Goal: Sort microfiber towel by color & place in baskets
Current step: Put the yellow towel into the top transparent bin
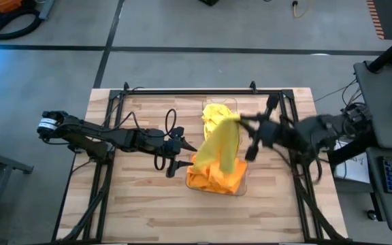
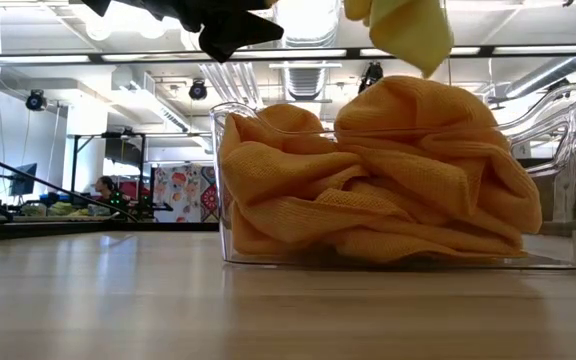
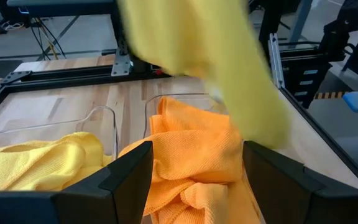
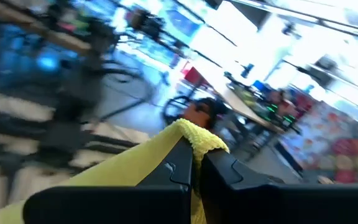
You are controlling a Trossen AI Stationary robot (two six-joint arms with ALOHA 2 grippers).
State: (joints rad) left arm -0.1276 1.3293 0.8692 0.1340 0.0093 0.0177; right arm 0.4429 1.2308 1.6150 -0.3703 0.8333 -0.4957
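Yellow towel hangs from the right pincer above the baskets.

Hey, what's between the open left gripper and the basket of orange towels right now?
A yellow towel: in the left wrist view, it hangs partly between the left gripper and the basket of orange towels. The yellow towel held by the right gripper hangs above the basket.

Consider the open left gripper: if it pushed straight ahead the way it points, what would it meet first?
Probably the yellow towel hanging from the right gripper; the left gripper points right at it, though depth is unclear.
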